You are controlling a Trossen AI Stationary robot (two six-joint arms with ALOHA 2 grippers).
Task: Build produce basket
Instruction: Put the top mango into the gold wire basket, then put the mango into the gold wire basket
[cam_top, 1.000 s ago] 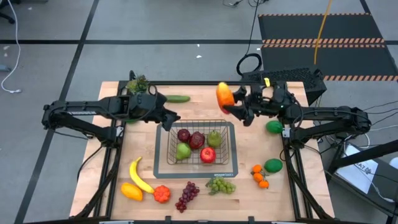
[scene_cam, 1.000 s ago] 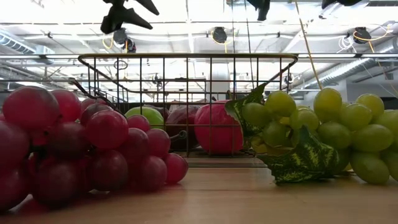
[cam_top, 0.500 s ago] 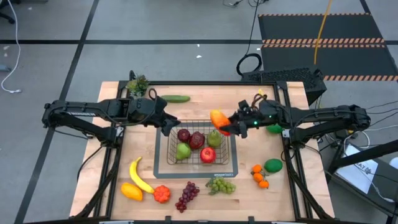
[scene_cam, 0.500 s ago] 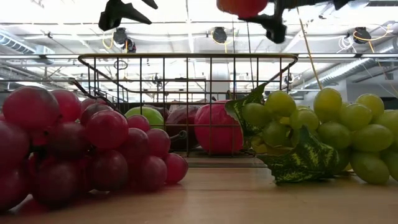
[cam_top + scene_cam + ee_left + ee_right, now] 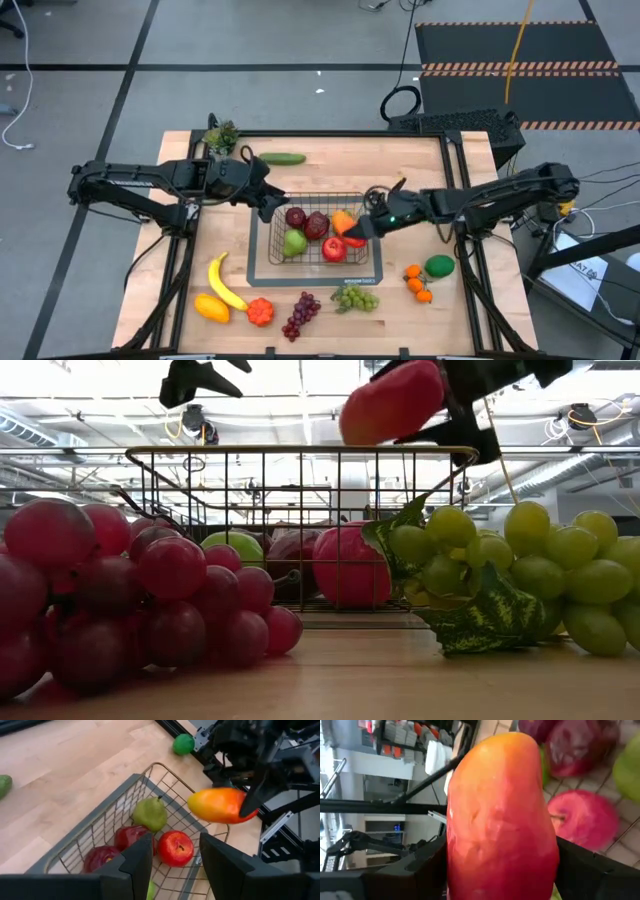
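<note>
The table point(image 5: 410, 165) carries the basket point(image 5: 365, 262) at its centre. The basket holds a green pear point(image 5: 294, 243), dark red fruits point(image 5: 316, 226) and a red apple point(image 5: 334, 249). The right arm reaches in from the right; the right gripper point(image 5: 358, 229) hangs over the basket's right side, its fingers clamped on an orange-red mango point(image 5: 347, 225) above the wire rim. The left gripper point(image 5: 272, 196) hovers at the basket's far left corner, its fingers point(image 5: 135, 860) parted and holding nothing. Near the basket lie a banana point(image 5: 223, 282), red grapes point(image 5: 300, 315) and green grapes point(image 5: 356, 298). A cucumber point(image 5: 282, 158) lies at the far edge.
</note>
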